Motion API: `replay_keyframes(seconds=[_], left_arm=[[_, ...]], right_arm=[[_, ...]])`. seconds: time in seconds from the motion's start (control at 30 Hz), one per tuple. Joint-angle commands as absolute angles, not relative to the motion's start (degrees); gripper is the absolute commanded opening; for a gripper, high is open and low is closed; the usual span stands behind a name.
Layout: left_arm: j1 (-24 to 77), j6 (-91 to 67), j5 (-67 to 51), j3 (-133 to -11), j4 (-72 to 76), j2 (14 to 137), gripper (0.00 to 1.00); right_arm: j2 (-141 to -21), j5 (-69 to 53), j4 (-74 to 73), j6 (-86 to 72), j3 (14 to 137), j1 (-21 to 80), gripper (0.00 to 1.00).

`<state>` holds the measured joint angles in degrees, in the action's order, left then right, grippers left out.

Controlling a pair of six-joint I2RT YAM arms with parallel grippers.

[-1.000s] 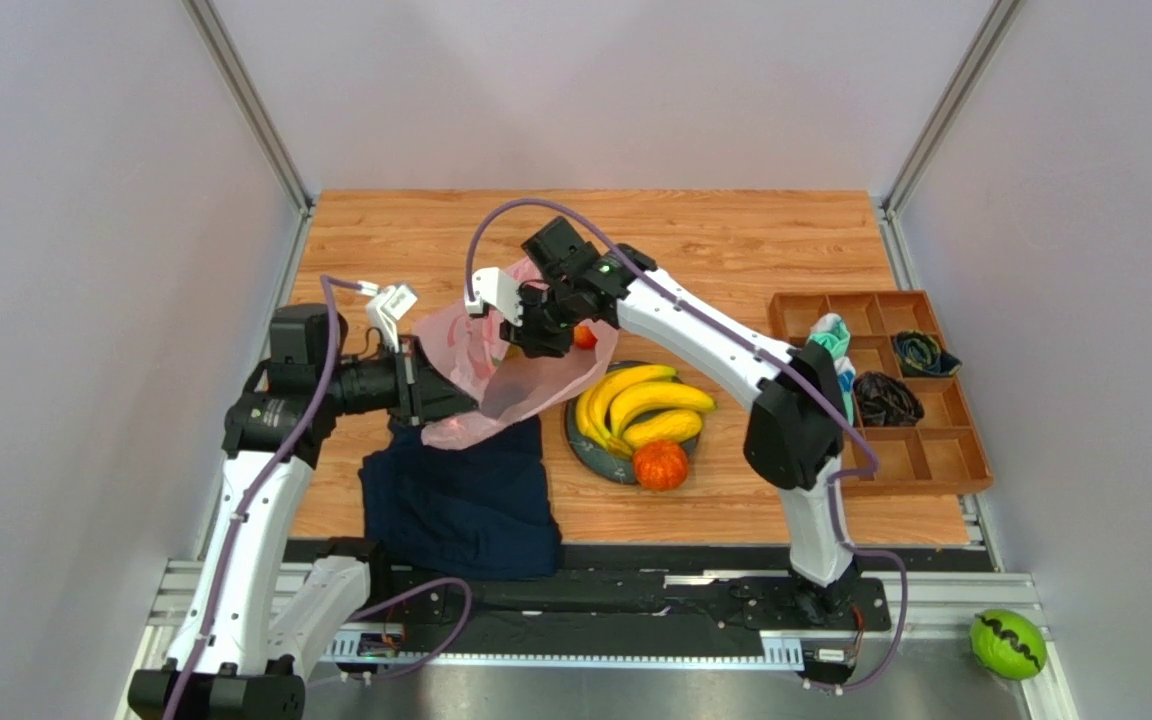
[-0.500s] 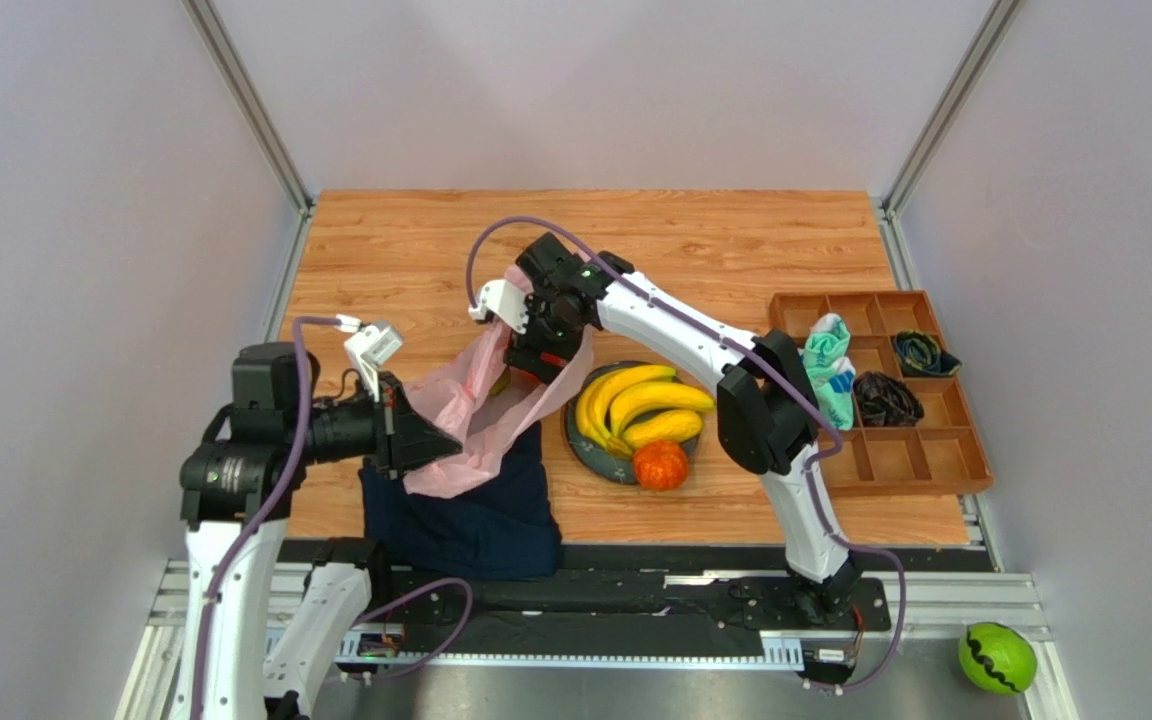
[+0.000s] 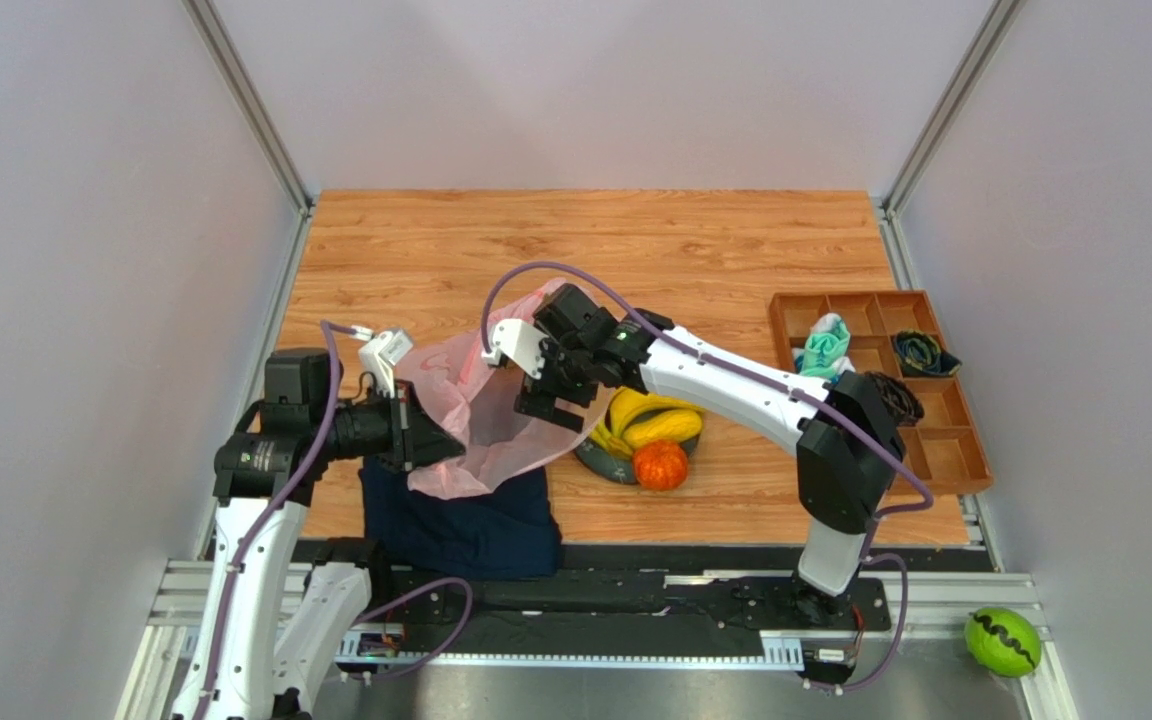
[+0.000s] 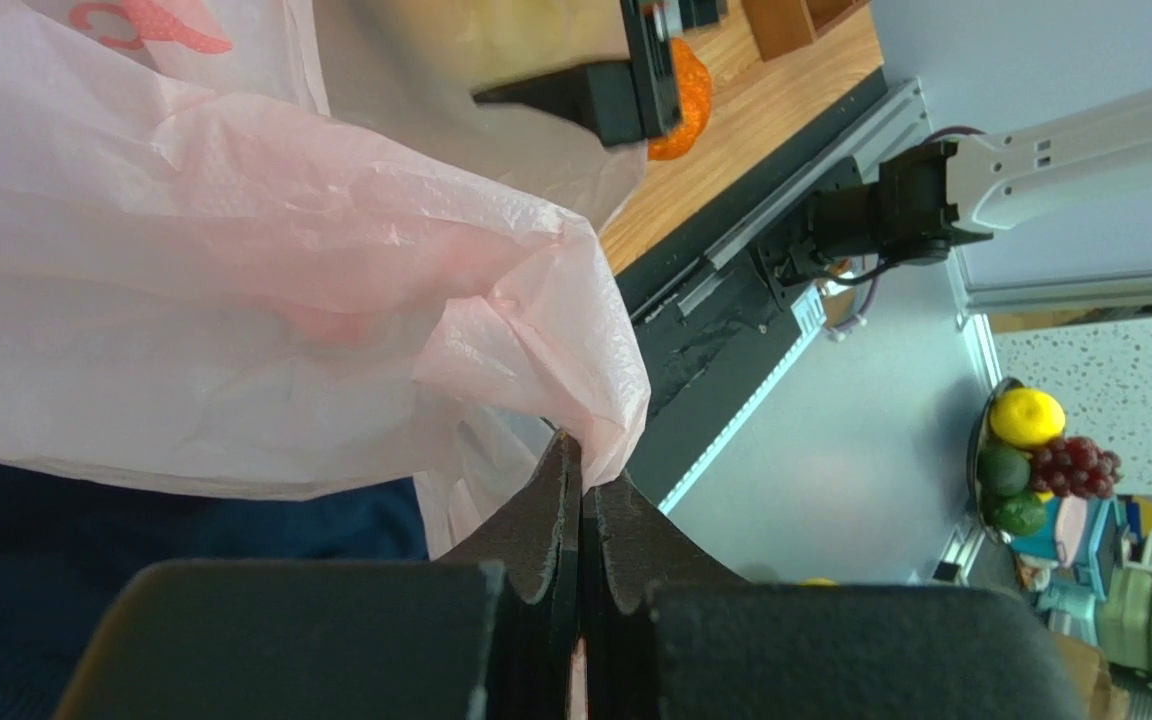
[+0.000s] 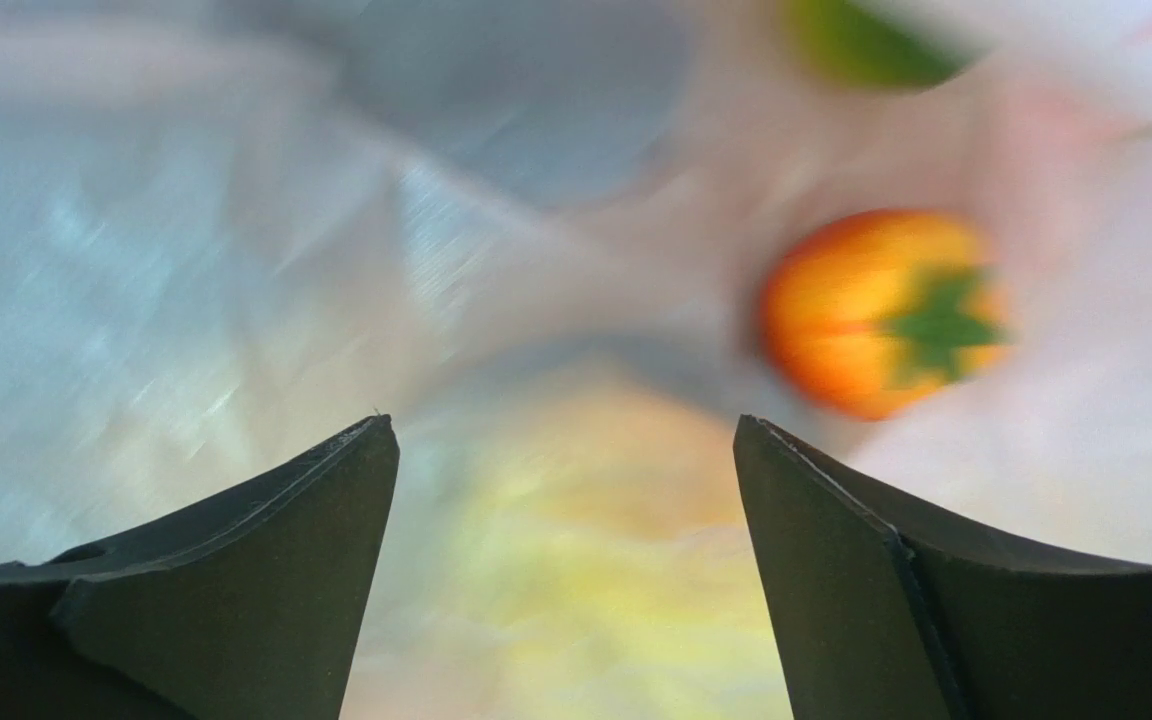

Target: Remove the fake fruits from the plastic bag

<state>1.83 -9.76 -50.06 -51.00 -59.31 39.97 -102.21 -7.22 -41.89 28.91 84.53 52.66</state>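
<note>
Plastic bag (image 3: 477, 408) held open near the bench's front-left edge; fruit removal under way.
Left fingers (image 4: 537, 533) are clamped together on the bag rim; keep it taut. Right fingers (image 5: 237, 600), spread apart, should centre on the orange-red fake fruit (image 5: 875, 312), apparently inside. Blur hides other contents.

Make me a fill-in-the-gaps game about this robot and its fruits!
The left gripper is shut on the ___ plastic bag.
The right gripper is ___.
On the plate lie ___ bananas.
Missing words: pink, open, yellow.
</note>
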Motion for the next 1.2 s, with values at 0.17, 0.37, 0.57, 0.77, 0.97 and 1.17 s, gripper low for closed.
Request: replay_keyframes(seconds=[0.17,0.37,0.57,0.77,0.97,1.17], left_arm=[[1.49,-10.55,-54.4,-51.86,-56.95,39.64,0.0],[1.49,-9.23,-54.14,-51.42,-58.62,38.76,0.0],[1.49,-8.17,-53.88,-51.5,-59.59,38.06,0.0],[1.41,-6.77,-53.17,-52.29,-61.35,37.97,0.0],[1.32,-6.68,-52.91,-53.08,-60.21,38.76,0.0],[1.32,-9.49,-53.09,-53.96,-53.71,42.09,0.0]], right_arm=[[-113.19,-0.18,-35.77,29.09,98.69,48.69,0.82],[-119.61,5.09,-37.18,34.97,103.62,47.55,0.83],[-125.24,12.21,-36.13,40.16,104.33,46.24,0.88],[-131.38,14.24,-32.43,42.36,109.75,44.91,0.81],[-127.81,8.54,-36.21,42.02,109.78,44.38,0.32],[-113.04,-16.58,-44.54,35.25,107.23,44.38,0.27]])
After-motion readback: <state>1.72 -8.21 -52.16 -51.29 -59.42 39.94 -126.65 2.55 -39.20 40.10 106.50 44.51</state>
